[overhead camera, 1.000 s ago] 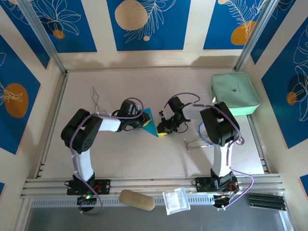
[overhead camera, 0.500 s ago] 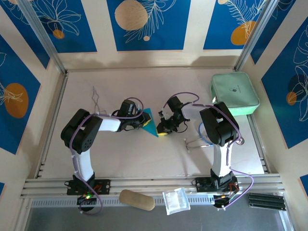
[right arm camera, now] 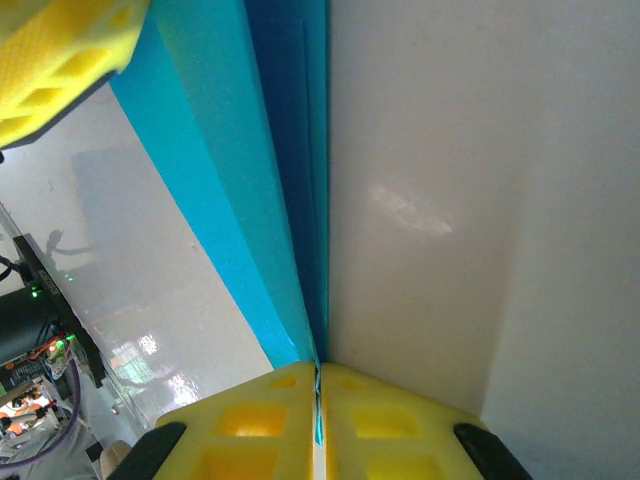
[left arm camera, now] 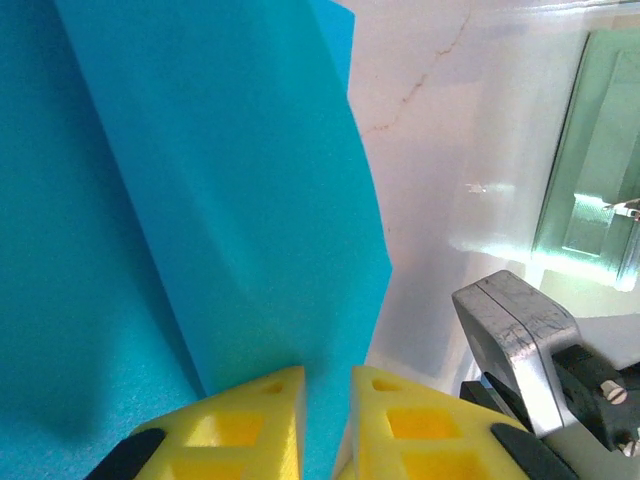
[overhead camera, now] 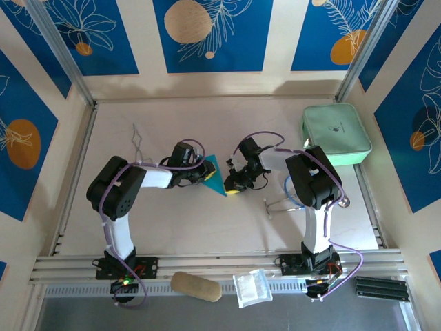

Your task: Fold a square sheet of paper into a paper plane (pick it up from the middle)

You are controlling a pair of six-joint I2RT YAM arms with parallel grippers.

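I log: pale wooden tabletop [overhead camera: 207, 117]; blue leaf-print wall panels [overhead camera: 234, 41]; mint-green rounded pouch [overhead camera: 335, 132] far right; left gripper [left arm camera: 327, 378] parted over the creased teal-blue paper [overhead camera: 217, 174], right gripper pinching it.

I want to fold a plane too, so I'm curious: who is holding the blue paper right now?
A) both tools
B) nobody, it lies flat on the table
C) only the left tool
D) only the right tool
D: the blue paper is under the parted yellow tips of the left tool in its wrist view, and only the right tool is shut on its folded edge.
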